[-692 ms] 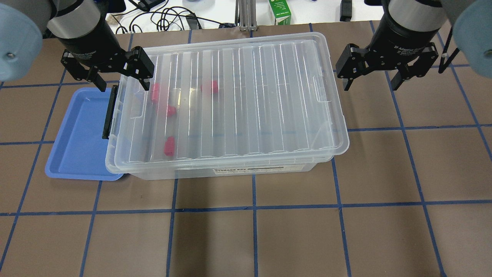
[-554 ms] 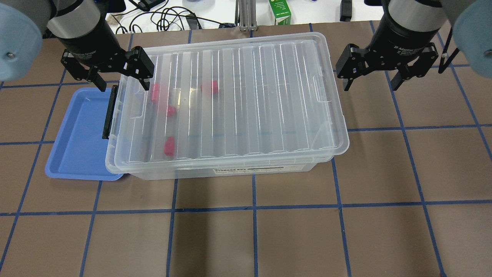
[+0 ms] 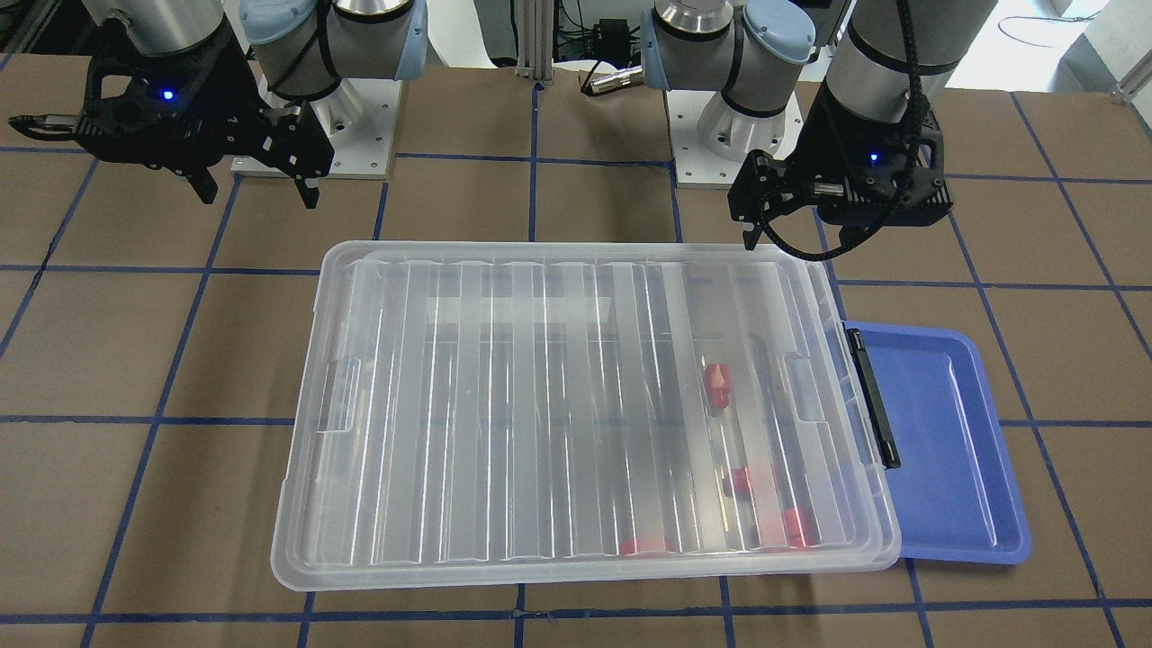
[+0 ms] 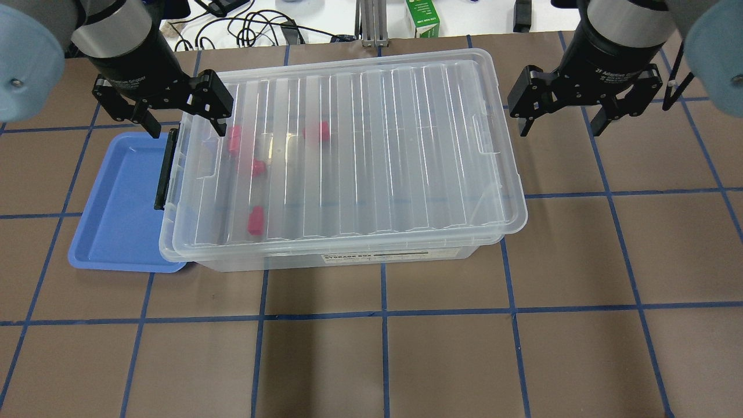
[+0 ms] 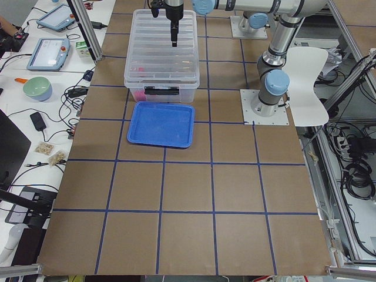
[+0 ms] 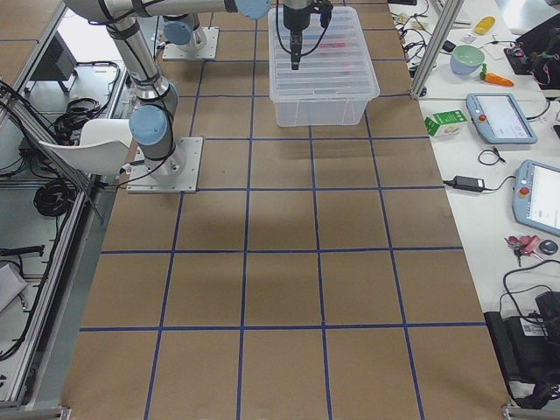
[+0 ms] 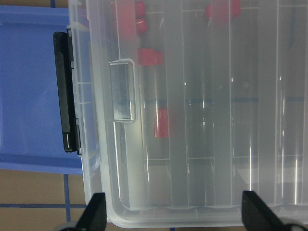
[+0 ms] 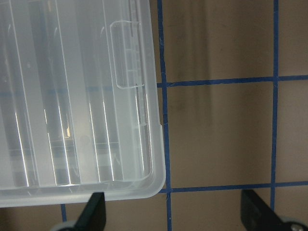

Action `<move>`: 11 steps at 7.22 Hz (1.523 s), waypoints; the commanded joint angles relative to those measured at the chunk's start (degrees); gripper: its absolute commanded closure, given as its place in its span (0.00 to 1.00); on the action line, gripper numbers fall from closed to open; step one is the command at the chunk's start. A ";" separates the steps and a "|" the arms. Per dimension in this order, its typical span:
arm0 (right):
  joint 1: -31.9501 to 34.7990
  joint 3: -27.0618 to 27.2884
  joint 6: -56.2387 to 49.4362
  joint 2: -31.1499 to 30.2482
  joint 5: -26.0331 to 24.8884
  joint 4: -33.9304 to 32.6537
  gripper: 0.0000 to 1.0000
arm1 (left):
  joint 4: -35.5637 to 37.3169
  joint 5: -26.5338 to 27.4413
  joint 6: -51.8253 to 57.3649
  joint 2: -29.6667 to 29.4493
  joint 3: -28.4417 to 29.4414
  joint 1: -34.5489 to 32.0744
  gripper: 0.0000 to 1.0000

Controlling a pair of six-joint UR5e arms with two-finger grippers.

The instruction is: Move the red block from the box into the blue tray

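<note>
The clear box lies mid-table with its ribbed lid shut and a black clip on its left end. Several red blocks show through the lid near that end, also in the left wrist view. The blue tray lies against the box's left end, partly under its rim, with nothing in it. My left gripper hangs open above the box's far-left corner and the tray. My right gripper hangs open over bare table just right of the box's far-right corner.
A green carton and loose cables lie beyond the table's far edge. The brown table carries a blue tape grid. The right wrist view shows the box's lid corner beside bare table.
</note>
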 commanded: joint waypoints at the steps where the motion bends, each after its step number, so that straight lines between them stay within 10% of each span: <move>1: -0.15 0.49 -0.52 1.06 -0.13 -0.19 0.00 | 0.00 0.00 0.00 -0.01 -0.08 0.00 0.00; 11: -1.12 0.23 0.35 16.26 0.13 -12.21 0.00 | 0.09 -0.09 0.00 -0.09 -0.08 0.00 0.00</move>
